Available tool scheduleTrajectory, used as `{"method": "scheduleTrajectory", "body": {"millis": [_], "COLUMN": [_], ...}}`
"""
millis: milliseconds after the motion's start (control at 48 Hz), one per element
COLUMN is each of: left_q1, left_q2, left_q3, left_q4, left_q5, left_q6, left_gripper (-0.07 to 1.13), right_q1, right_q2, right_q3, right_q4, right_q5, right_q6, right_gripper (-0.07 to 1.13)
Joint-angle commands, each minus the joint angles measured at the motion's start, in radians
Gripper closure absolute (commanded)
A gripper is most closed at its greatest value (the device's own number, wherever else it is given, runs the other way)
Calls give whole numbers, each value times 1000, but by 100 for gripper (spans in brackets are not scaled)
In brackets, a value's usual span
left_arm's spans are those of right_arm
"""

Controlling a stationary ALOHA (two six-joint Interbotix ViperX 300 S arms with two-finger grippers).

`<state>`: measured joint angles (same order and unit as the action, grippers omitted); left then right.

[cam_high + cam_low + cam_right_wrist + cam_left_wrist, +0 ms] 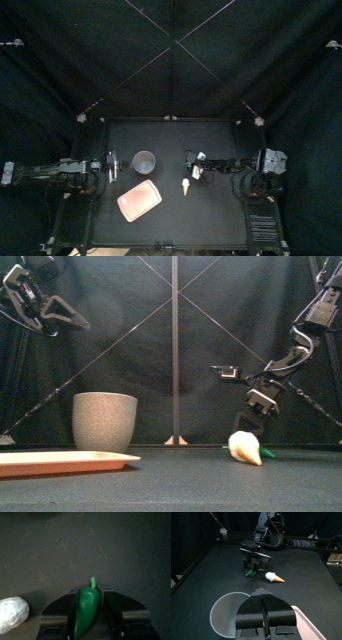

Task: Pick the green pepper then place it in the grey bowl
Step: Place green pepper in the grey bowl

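On the table (201,215), the biggest thing is the pink tray (139,202), lying at the front left and playing no part here. Just behind it stands the grey bowl (143,161), upright, mouth open and, from what the left wrist view shows us, empty.

The left gripper (261,593) hangs high on the bowl's left side, jaws pressed together with nothing between them. We take that arm to be resting.

The right gripper (89,596) is down at the table, right of the bowl and near it. A white cone toy (245,447) lies just in front of it, apart from its jaws.

The pepper (87,607) is right between those jaws, at table level. Its long axis runs along the jaws, with the stem pointing out past their tips. The gap is narrow, and both jaws seem to us to press the pepper's flanks, so we judge the grip made and the lift not yet begun.

For us everything turns on one relation: the bowl lies to the left of the held pepper, close by. The pepper has to rise above the rim before it travels that way. The right arm is plainly the one to do it.
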<state>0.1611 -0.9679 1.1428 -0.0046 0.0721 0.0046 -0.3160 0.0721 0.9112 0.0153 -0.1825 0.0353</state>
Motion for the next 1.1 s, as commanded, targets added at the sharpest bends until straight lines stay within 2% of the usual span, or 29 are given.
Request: {"method": "scheduleTrajectory", "body": {"millis": [21, 312, 604, 792, 1104], "left_q1": [2, 3, 3, 3, 5], "left_q2": [2, 2, 2, 2, 2], "left_q3": [-9, -3, -2, -2, 3], "left_q4": [0, 0, -2, 0, -2], "left_q5": [-9, -9, -9, -9, -9], "left_q6": [0, 0, 0, 0, 0], "left_gripper": [99, 99, 99, 99, 99], "right_q1": [3, 40, 52, 75, 107], "right_q2": [-25, -75, -126, -49, 195], "right_q3": [-12, -103, -316, -485, -779], "right_q4": [3, -5, -64, -84, -81], "right_q5": [9, 29, 84, 84, 89], "right_q6": [2, -2, -2, 0, 2], "right_gripper": [47, 48, 48, 48, 48]}}
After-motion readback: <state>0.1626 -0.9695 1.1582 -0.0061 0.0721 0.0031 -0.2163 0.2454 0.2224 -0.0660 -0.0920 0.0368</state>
